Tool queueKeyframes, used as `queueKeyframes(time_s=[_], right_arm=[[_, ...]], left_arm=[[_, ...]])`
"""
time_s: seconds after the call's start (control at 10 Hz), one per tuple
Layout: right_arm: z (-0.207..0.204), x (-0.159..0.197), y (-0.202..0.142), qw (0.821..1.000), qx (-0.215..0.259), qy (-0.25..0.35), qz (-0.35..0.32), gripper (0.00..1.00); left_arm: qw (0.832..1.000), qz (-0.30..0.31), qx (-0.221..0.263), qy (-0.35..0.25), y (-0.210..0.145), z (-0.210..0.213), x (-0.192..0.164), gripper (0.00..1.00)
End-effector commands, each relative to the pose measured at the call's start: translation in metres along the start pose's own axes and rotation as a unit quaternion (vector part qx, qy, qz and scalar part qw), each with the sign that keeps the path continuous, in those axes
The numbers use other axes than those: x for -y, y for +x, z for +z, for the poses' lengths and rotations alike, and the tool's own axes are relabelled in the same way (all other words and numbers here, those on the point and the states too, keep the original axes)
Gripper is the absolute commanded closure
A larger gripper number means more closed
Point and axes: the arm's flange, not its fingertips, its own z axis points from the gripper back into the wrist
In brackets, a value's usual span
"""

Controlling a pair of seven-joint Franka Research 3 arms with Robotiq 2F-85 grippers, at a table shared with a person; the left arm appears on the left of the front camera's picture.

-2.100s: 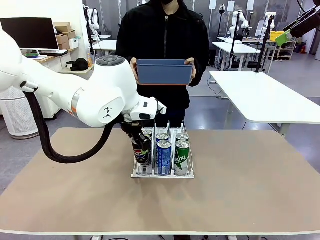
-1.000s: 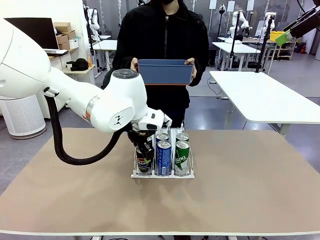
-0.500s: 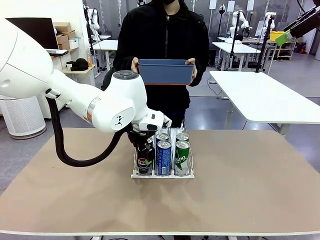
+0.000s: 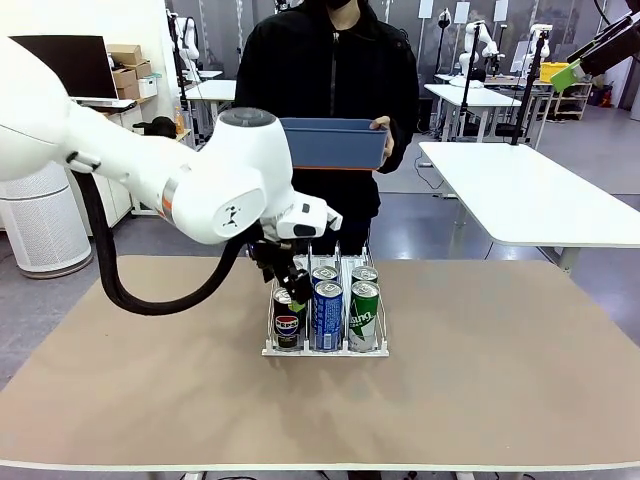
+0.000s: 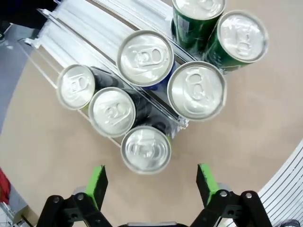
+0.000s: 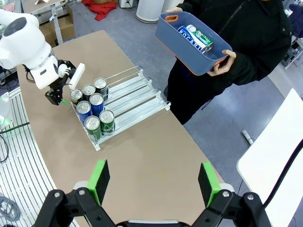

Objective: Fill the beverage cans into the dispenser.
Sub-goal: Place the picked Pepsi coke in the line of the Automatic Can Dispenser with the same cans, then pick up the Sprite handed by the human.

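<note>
Jaws apart on both arms.
L gripper (image 5: 151,182) hangs over front Pepsi can (image 5: 146,149) in dispenser (image 5: 94,28); R gripper (image 6: 154,178) high above table (image 6: 142,156).

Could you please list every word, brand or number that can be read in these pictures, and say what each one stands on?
"pepsi": on the dark can at the front of the dispenser's left lane.
"POCARI": on a can lying in the blue bin that the person holds.
White lettering on the front blue can: too blurred to read; on the front green can: partly readable as "sing".
</note>
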Motion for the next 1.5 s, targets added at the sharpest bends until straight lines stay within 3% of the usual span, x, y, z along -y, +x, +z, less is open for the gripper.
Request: queueKeyframes(time_s=[0.0,0.3,0.4,1.3,1.4], right_arm=[[0.0,0.0,0.0,1.0,0.0,0.0,-0.001,0.0],[0.0,0.0,0.0,1.0,0.0,0.0,-0.001,0.0],[0.0,0.0,0.0,1.0,0.0,0.0,-0.001,0.0],[0.0,0.0,0.0,1.0,0.0,0.0,-0.001,0.0],[0.0,0.0,0.0,1.0,0.0,0.0,-0.001,0.0]], left_arm=[[1.0,0.008,-0.005,0.029,-0.008,0.018,0.012,0.0],[0.999,0.016,0.01,0.045,-0.014,0.033,0.021,0.0],[1.0,0.006,0.008,0.023,-0.005,0.036,0.012,0.0],[1.0,0.008,0.007,0.025,-0.007,0.035,0.015,0.0],[0.999,-0.028,0.024,-0.028,-0.012,0.058,0.009,0.0]])
